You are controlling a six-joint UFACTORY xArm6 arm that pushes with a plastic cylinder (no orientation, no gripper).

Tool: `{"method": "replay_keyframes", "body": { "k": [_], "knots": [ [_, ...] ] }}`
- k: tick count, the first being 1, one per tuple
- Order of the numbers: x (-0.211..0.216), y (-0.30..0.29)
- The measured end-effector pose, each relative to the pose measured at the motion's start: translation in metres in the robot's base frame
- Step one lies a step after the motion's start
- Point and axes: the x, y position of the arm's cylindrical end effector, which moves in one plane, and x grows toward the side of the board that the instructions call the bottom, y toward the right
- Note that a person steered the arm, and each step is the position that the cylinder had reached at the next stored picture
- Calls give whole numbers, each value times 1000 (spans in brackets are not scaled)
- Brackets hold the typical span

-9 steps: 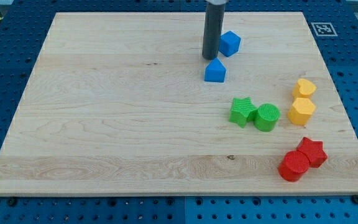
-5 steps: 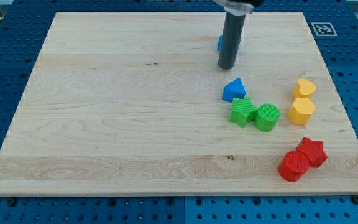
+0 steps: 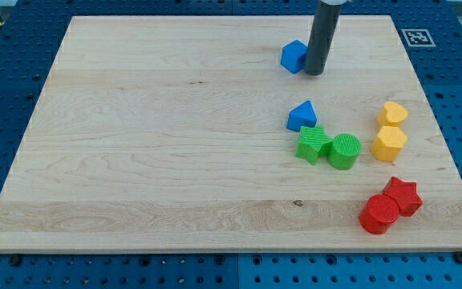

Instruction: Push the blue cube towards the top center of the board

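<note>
Since approx half a sec ago, my tip point(image 3: 314, 73) has shifted to the view's right and up, and the blue cube point(image 3: 293, 56), mostly hidden then, is now showing again. No gripper on this arm, just the rod, so nothing is opening or closing.

Camera view: the tip is sitting right against the cube's right side, near the top edge of the board point(image 3: 135, 144), a bit right of center. Below them the blue wedge-like block point(image 3: 301, 116) is touching the green star point(image 3: 314, 144), w/ the green cylinder point(image 3: 345, 151) pressing beside it. Two yellow blocks point(image 3: 390, 132) are sitting one just behind the other at the view's right. The red star point(image 3: 403, 195) & red cylinder point(image 3: 378, 214) are sitting together at bottom right.
</note>
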Motion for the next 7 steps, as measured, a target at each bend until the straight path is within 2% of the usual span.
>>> {"method": "replay_keyframes", "body": {
  "k": [1,4,5,7],
  "knots": [
    [-9,-26],
    [-116,-80],
    [-106,-79],
    [-13,-77]
  ]
}}
